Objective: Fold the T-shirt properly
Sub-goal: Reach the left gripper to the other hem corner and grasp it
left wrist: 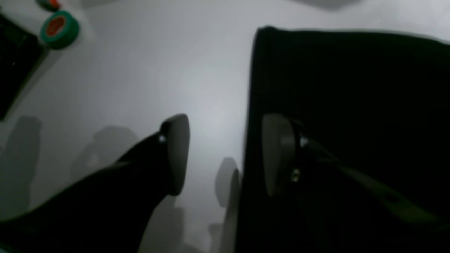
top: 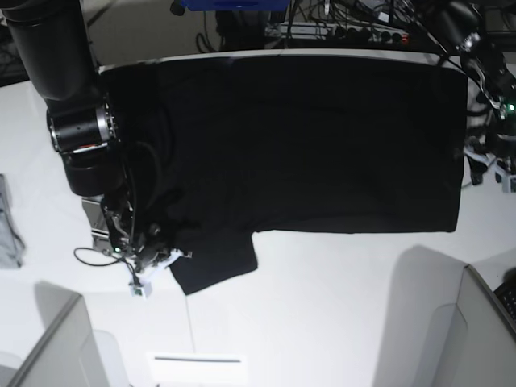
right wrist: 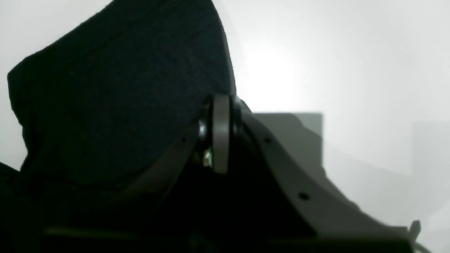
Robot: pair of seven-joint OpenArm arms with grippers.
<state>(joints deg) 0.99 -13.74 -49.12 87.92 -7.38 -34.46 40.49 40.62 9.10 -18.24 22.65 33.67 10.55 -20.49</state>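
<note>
The black T-shirt (top: 306,137) lies spread across the far half of the white table (top: 322,306), one sleeve (top: 214,262) pointing toward the near edge. In the right wrist view my right gripper (right wrist: 220,116) is shut at the edge of the raised black cloth (right wrist: 119,91), which runs into its fingertips. In the base view it sits at the sleeve's left side (top: 157,258). My left gripper (left wrist: 226,154) is open at the shirt's side edge (left wrist: 337,91): one finger (left wrist: 177,151) over bare table, the other finger (left wrist: 277,154) over the cloth.
Two green tape rolls (left wrist: 59,30) and a dark flat object (left wrist: 14,59) lie beyond the left gripper. A small grey cloth (top: 8,226) rests at the table's left edge. Grey partitions (top: 56,347) stand at both near corners. Cables and gear crowd the back.
</note>
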